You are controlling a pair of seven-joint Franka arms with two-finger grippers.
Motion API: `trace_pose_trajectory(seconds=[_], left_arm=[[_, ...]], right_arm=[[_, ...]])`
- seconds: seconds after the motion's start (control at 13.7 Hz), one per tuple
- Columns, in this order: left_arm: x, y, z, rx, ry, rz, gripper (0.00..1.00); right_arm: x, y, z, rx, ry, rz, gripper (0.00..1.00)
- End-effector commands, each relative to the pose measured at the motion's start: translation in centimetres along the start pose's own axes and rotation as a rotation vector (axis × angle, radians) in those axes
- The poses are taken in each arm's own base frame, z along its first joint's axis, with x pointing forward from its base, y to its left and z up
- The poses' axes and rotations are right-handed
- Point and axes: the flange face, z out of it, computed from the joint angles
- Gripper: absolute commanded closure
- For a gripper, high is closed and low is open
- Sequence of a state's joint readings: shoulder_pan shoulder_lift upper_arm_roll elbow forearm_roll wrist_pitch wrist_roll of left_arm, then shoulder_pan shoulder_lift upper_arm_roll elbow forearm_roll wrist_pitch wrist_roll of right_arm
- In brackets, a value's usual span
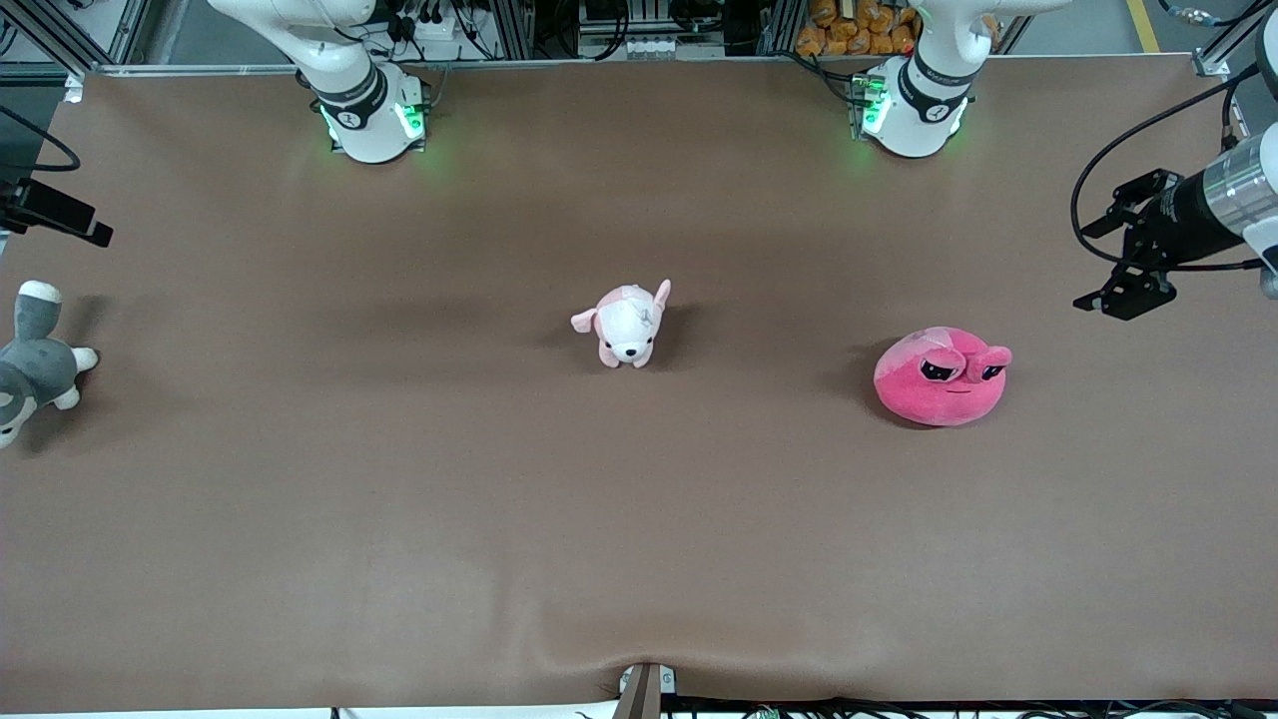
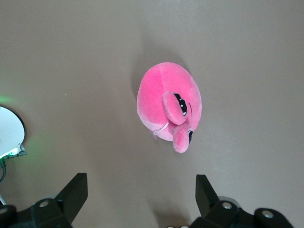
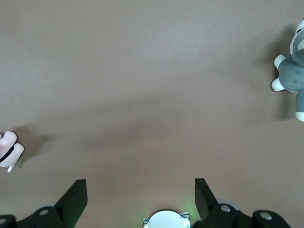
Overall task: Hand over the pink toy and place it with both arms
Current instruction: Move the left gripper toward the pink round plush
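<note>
The pink toy (image 1: 943, 377) sits flat on the brown table (image 1: 639, 559), right of centre in the front view, toward the left arm's end, its two bulging eyes facing the camera. No bin, tray or box shows anywhere; every plush lies straight on the cloth. Near the middle of the frame stands the small pale puppy plush (image 1: 627, 324), well apart from the pink toy. At the left edge of the frame, toward the right arm's end, the grey-and-white plush (image 1: 32, 364) lies partly cut off.

Now the pincers. The left gripper (image 1: 1126, 258) hangs at the upper right of the front view, up in the air over bare cloth at the table's edge, fingers spread wide and holding nothing. In the left wrist view its two black fingers (image 2: 73, 192) stand far apart at the bottom of the frame, with the pink toy (image 2: 168, 102) at centre, untouched. The right gripper (image 1: 60, 215) pokes in at the upper left edge; in the right wrist view its fingers (image 3: 73, 194) are likewise wide apart and empty, over bare cloth, with the grey-and-white plush (image 3: 292, 73) at that frame's right edge
</note>
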State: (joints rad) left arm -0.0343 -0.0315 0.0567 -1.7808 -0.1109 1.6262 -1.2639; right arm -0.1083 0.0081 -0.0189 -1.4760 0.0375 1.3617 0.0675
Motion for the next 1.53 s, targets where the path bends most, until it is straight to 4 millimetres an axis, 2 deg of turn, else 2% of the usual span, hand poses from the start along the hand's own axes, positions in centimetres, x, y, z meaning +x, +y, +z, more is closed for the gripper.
trace_pose_trajectory(seconds=[0.0, 0.22, 0.51, 0.73, 1.02, 1.24, 1.46], left_arm=[[0.0, 1.6, -1.3, -0.019, 0.011, 0.001, 0.0], [0.5, 1.5, -1.2, -0.015, 0.012, 0.017, 0.0], [0.1, 1.7, -1.4, -0.013, 0.028, 0.071, 0.0], [0.8, 1.4, -1.1, -0.008, 0.024, -0.033, 0.0], [1.0, 1.6, 0.4, -0.001, 0.022, -0.215, 0.0], [1.0, 1.9, 2.3, -0.011, 0.026, -0.333, 0.0], [1.0, 1.9, 4.4, -0.02, 0.029, -0.358, 0.0]], right_arm=[[-0.5, -0.2, -0.6, 0.021, 0.003, -0.007, 0.0], [-0.3, -0.4, -0.5, 0.021, 0.01, -0.008, 0.0], [-0.5, -1.0, -0.6, 0.018, 0.006, -0.015, 0.0], [-0.5, -2.6, -0.2, 0.013, -0.003, -0.045, 0.0], [-0.5, -3.8, 0.1, 0.01, -0.006, -0.066, 0.0], [-0.4, -4.0, 0.1, 0.01, -0.004, -0.069, 0.0], [-0.3, -4.2, 0.3, 0.011, -0.008, -0.072, 0.0]])
